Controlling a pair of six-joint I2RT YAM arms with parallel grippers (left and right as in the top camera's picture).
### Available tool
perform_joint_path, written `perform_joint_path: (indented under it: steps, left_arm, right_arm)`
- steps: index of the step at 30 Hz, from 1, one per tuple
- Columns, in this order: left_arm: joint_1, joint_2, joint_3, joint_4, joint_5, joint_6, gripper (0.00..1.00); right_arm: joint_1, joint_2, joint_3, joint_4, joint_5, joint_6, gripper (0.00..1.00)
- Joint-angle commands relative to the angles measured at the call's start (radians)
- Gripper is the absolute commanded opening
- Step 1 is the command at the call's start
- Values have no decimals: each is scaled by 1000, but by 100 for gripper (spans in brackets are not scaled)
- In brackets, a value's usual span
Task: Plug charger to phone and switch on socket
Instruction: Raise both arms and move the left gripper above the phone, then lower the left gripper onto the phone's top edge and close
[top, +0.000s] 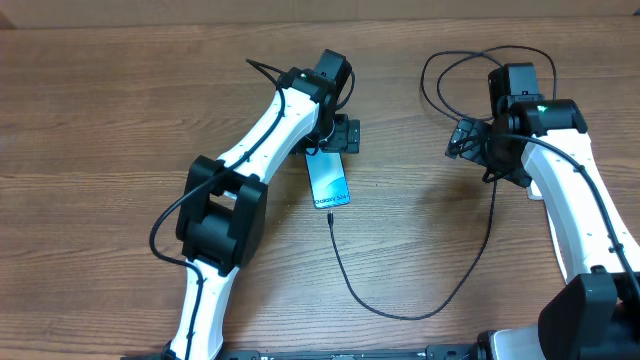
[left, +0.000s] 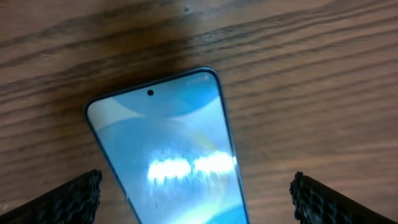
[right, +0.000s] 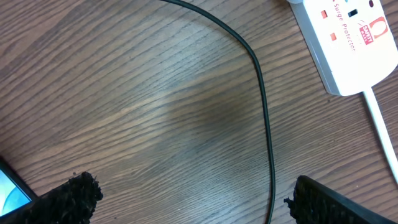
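Note:
The phone (top: 328, 180) lies face up on the wooden table with its light-blue screen lit. It shows in the lower middle of the left wrist view (left: 168, 149). My left gripper (top: 338, 135) is open and hovers over the phone's far end, one finger on each side of it (left: 199, 208). The charger cable (top: 400, 314) runs from the phone's near edge in a long curve towards the right arm, with its tip at the phone's edge. My right gripper (top: 466, 140) is open and empty above the table (right: 202, 202), and the cable (right: 264, 106) passes near its right finger. The socket (right: 348, 37) shows at the top right of the right wrist view.
The socket's thick white cord (right: 382, 121) runs down the right edge of the right wrist view. A corner of the phone (right: 9, 190) shows at that view's lower left. Thin black cable loops (top: 440, 75) lie behind the right arm.

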Motion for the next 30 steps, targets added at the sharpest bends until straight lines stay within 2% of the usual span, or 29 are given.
perform_joint_path:
  steps: [1,12,18,30]
  left_arm:
    - [-8,65,19,10,-24,-10,100]
    - [-8,77,19,29,-24,-10,100]
    - [-13,77,19,89,-21,-11,100]
    - [-42,99,3,80,-51,-11,100]
  right_arm:
    - [4,5,19,7,24,15,100]
    - [4,5,19,14,24,15,100]
    - [4,5,19,14,24,15,100]
    - [4,5,19,14,24,15,100]
